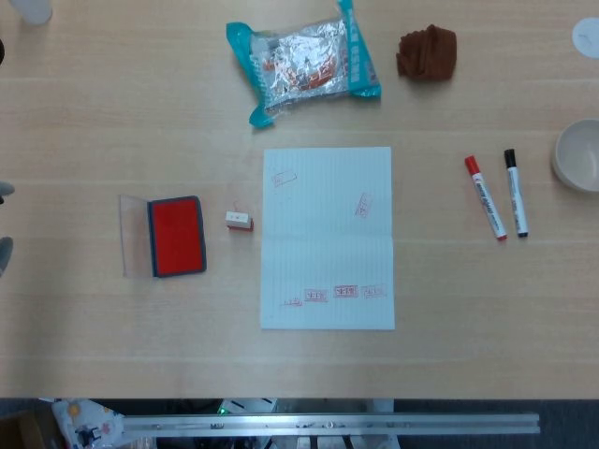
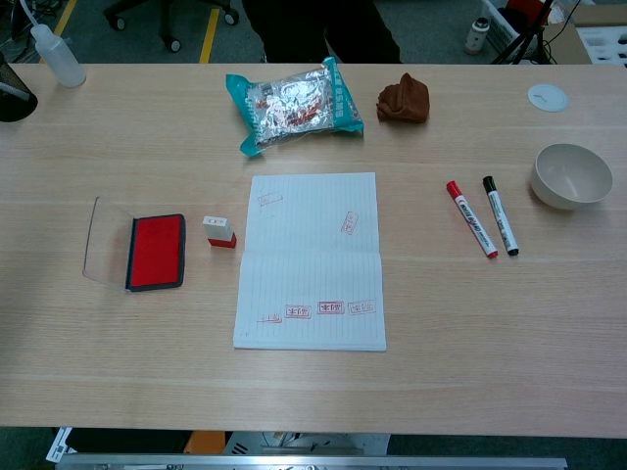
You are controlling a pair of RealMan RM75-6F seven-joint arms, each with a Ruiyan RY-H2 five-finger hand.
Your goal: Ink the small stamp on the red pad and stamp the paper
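The small stamp (image 1: 240, 222) (image 2: 219, 232), white with a red base, stands on the table between the red ink pad and the paper. The pad (image 1: 177, 237) (image 2: 157, 252) lies open, its clear lid folded out to the left. The lined paper (image 1: 328, 238) (image 2: 312, 264) carries several faint red stamp marks. At the far left edge of the head view, two grey fingertips of my left hand (image 1: 4, 253) show, spread apart, well left of the pad and holding nothing. My right hand shows in neither view.
A foil snack bag (image 1: 302, 61) and a brown cloth (image 1: 428, 52) lie at the back. A red marker (image 1: 486, 197) and a black marker (image 1: 516, 192) lie right of the paper, with a white bowl (image 2: 570, 176) beyond. A squeeze bottle (image 2: 56, 56) stands at the back left.
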